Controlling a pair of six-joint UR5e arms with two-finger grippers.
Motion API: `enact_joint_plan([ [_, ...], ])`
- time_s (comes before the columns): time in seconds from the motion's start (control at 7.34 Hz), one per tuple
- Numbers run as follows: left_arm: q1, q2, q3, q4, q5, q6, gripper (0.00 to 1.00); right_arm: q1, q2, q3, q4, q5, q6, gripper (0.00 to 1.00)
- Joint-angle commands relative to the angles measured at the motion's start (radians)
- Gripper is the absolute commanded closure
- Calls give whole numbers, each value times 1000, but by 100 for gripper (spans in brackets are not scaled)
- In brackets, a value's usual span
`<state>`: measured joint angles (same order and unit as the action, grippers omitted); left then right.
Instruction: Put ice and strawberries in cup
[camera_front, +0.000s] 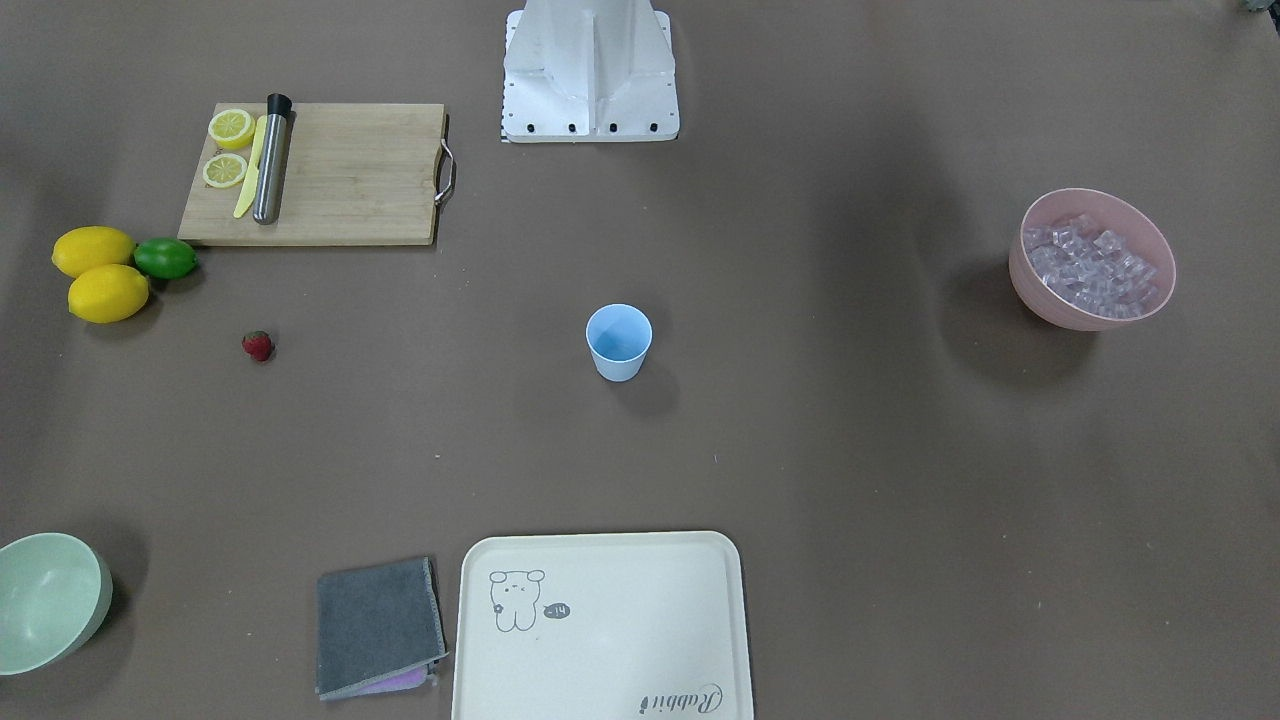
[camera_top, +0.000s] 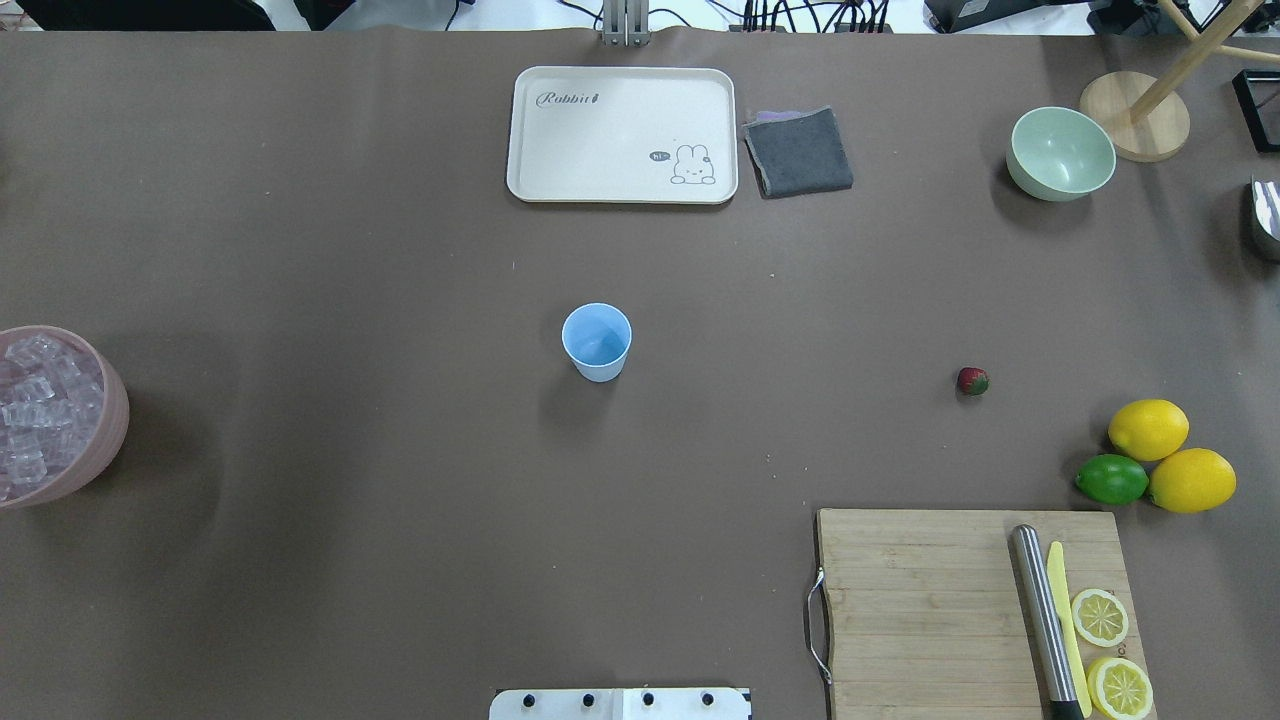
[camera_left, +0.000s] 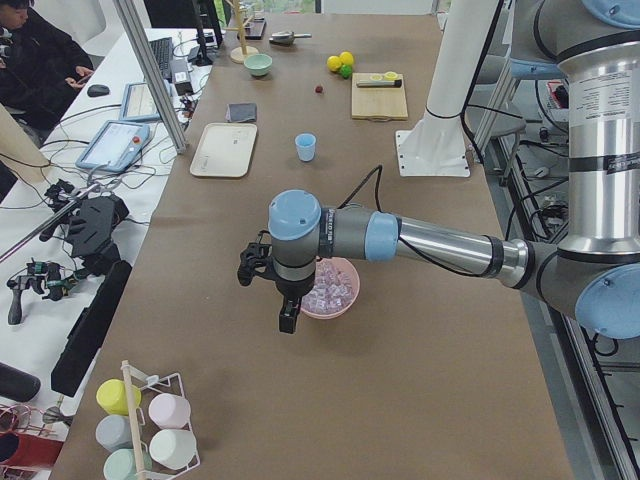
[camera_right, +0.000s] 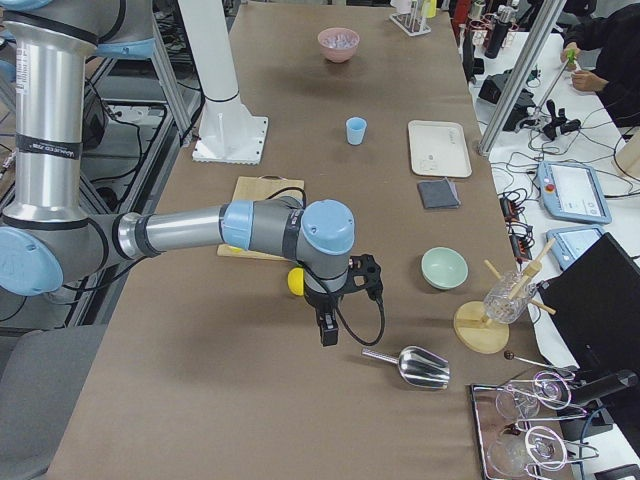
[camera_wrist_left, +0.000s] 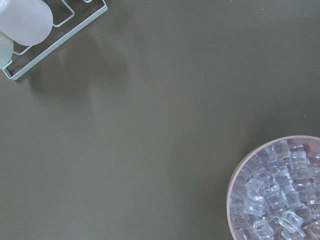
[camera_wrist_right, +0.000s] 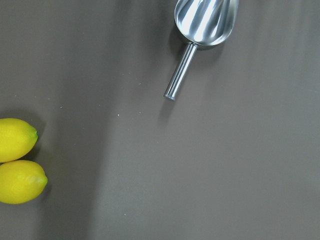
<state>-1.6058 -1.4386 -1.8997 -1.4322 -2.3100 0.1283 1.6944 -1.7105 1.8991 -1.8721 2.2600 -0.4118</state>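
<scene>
Well, the small light-blue cup (camera_front: 618, 342) stands upright and empty in the middle of the table, well apart from both grippers. The clear ice cubes (camera_front: 1090, 268) fill a pink bowl (camera_front: 1035, 295) just beside the left gripper (camera_left: 288, 318). The lone red strawberry (camera_front: 258, 345) lies on the table beyond two lemons (camera_wrist_right: 15, 139) from the right gripper (camera_right: 327, 333). A metal scoop (camera_wrist_right: 202, 22) rests near that gripper. From where I stand, I cannot tell whether either gripper is wide or narrow.
</scene>
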Motion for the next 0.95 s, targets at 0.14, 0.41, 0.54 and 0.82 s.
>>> enact_joint_plan([
  [0.14,-5,14,31,-30,-3,-1,2,1,-27,11,5,12,4,0],
  [0.41,-13,0,22,-30,38,-81,3,1,-29,21,7,16,2,0],
  [0.54,-13,1,4,-30,99,-103,3,1,-28,29,7,13,5,0],
  [0.82,9,-17,54,-34,112,-41,3,4,-17,61,5,9,8,0],
])
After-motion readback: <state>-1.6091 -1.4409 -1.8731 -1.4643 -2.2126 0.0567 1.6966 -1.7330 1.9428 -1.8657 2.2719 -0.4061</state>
